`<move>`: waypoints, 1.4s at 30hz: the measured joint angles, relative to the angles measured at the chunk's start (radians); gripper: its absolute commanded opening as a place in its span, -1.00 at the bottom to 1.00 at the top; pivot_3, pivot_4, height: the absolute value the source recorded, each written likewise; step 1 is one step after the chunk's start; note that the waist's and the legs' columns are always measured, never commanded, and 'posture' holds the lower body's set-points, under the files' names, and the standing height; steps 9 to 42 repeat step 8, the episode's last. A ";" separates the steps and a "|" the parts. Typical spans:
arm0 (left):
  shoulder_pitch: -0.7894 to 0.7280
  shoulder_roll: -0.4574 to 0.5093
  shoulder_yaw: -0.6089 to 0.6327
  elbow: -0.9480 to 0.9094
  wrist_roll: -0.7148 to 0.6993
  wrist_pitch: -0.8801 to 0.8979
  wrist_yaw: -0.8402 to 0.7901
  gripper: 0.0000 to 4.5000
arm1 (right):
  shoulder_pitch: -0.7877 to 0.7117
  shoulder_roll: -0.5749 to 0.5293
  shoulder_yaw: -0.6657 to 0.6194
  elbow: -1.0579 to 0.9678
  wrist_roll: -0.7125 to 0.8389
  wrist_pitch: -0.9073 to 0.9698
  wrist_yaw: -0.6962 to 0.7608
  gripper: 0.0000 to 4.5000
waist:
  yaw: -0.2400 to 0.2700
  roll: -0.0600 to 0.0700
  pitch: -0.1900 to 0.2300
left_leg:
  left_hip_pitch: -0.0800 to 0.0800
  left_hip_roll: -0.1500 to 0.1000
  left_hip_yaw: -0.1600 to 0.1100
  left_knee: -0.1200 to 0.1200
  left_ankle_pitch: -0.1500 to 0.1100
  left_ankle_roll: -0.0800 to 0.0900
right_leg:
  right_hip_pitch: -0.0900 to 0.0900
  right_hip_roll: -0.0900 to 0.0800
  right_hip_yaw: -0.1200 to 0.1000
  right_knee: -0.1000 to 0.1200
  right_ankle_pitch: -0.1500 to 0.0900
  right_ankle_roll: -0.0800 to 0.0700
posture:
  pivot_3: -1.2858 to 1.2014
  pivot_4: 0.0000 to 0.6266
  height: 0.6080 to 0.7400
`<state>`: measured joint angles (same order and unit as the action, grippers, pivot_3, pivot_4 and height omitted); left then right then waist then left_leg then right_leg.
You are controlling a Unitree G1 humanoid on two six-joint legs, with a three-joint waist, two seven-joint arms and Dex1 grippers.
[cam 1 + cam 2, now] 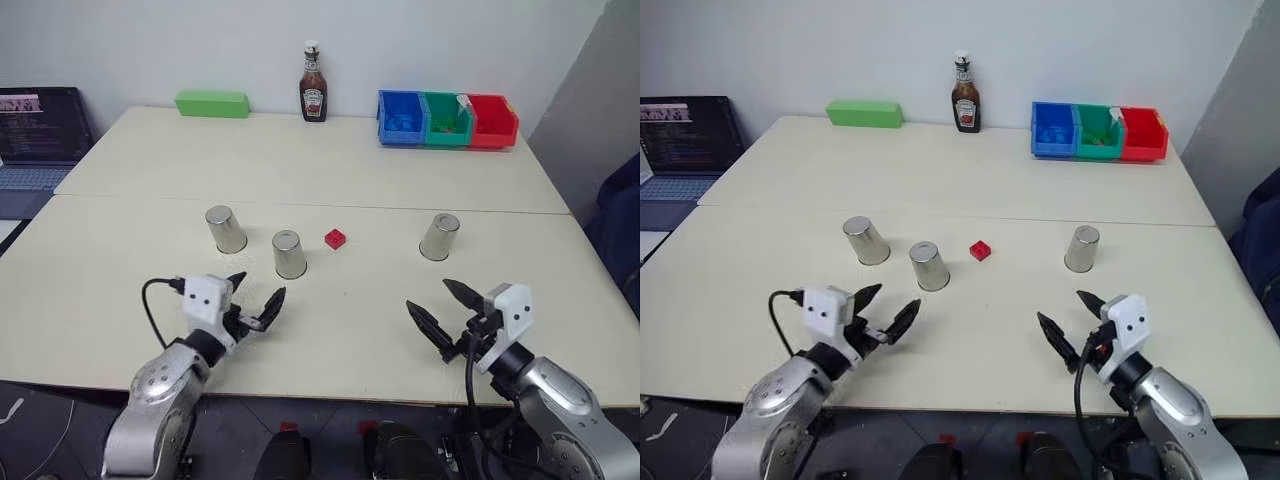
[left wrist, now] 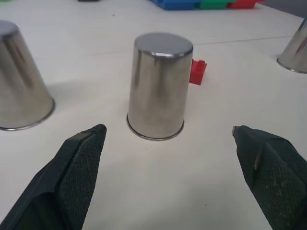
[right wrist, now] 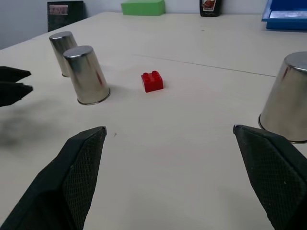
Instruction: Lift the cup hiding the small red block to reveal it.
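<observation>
At the far left edge a laptop (image 1: 40,130) sits on a separate surface beside the pale tabletop (image 1: 330,330). A green box (image 1: 212,103) lies at the tabletop's back edge, left of centre. Near the front left, the left gripper (image 1: 257,298) hovers above the tabletop with its two black fingers (image 2: 72,177) spread wide and nothing between them; it points toward the cups.

The leftmost cup (image 1: 226,229) stands upside down, and just to its right, slightly nearer the robot, stands the middle cup (image 1: 289,254), also upside down and directly ahead of the left gripper but apart from it. Just right of the middle cup, the small red block (image 1: 335,238) lies uncovered on the bare tabletop, touching neither cup. Behind it, at the back edge, a ketchup bottle (image 1: 313,85) stands upright.

Further right, well apart from the block, the third cup (image 1: 440,237) stands inverted too. Behind it sits a row of three joined bins: blue (image 1: 400,118), green (image 1: 446,120) and red (image 1: 492,122). At the front right, the right gripper (image 1: 441,307) hangs over the tabletop, its fingers (image 3: 268,177) wide apart and empty, angled toward the middle.
</observation>
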<state>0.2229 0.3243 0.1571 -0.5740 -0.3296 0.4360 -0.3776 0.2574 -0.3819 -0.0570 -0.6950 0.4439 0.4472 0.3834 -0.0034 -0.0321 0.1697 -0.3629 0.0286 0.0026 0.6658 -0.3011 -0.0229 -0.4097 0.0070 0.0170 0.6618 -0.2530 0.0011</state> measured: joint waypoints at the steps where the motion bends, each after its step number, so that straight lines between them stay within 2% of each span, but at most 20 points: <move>1: 0.045 -0.018 -0.001 -0.044 0.008 0.003 0.027 0.99 | 0.021 0.006 -0.003 -0.005 -0.014 -0.001 -0.019 1.00 | 0.000 0.000 0.000 | 0.000 0.000 0.000 -0.001 0.000 0.000 | 0.000 0.000 0.000 -0.001 0.000 0.000 | 0.03 -0.52 1.00; 8: 0.101 -0.156 -0.004 -0.104 0.062 0.031 0.213 0.99 | 0.064 0.084 -0.005 -0.006 -0.111 -0.005 -0.144 1.00 | 0.001 0.000 0.000 | 0.000 0.000 0.000 0.000 0.000 0.000 | 0.000 0.001 0.000 0.000 0.000 0.000 | 0.03 -0.52 1.00; 42: 0.101 -0.156 -0.004 -0.104 0.062 0.031 0.213 0.99 | 0.064 0.084 -0.005 -0.006 -0.111 -0.005 -0.144 1.00 | 0.001 0.000 0.000 | 0.000 0.000 0.000 0.000 0.000 0.000 | 0.000 0.001 0.000 0.000 0.000 0.000 | 0.03 -0.52 1.00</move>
